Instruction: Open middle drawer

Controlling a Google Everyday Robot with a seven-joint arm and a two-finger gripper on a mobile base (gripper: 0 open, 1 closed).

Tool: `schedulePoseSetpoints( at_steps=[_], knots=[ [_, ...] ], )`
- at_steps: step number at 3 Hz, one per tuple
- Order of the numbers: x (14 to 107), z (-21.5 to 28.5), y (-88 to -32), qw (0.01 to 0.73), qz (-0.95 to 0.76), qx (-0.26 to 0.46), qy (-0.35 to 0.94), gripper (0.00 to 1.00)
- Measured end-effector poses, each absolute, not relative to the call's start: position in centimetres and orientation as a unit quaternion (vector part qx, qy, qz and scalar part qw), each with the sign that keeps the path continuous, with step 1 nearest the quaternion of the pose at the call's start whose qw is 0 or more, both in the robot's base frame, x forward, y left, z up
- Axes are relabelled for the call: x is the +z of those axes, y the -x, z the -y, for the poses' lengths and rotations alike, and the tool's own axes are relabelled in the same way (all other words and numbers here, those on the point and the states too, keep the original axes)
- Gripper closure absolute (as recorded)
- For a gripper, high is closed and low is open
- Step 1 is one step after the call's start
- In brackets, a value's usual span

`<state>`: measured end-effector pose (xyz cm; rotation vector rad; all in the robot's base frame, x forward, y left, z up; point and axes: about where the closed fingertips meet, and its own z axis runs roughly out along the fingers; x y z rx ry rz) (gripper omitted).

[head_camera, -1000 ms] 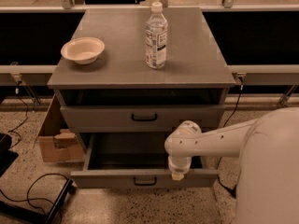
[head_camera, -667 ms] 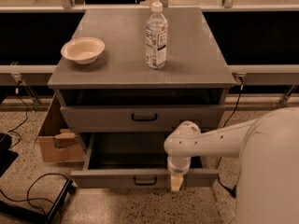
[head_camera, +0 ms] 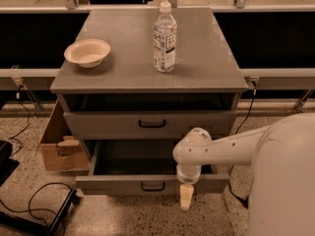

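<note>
Most of the job is looking done: I am seeing the middle drawer [head_camera: 113,185] pulled well out at the cabinet's [head_camera: 123,58] 6 o'clock. The gripper [head_camera: 186,200] is hanging at 3 o'clock of its handle [head_camera: 152,186]; clenched or released, I cannot tell.

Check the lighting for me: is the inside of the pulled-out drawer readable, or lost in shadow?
Camera view: warm yellowish cast, no glare on the cabinet top; the middle drawer is shaded inside, darkest at the back, its floor dimly visible; the gripper hangs pale and well lit before its front, right of the handle.
</note>
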<state>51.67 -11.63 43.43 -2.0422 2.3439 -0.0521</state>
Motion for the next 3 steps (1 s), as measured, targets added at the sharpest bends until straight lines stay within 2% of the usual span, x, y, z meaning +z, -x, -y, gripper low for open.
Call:
schedulePoseSetpoints(
  at_steps=[1, 2, 3],
  knots=[
    [42.6, 11.6, -49.2, 0.019, -0.745, -0.011, 0.667, 0.18],
    [42.8, 10.8, -45.1, 0.041, -0.734, -0.011, 0.678, 0.41],
    [42.8, 10.8, -45.1, 0.041, -0.734, -0.011, 0.678, 0.64]
  ],
)
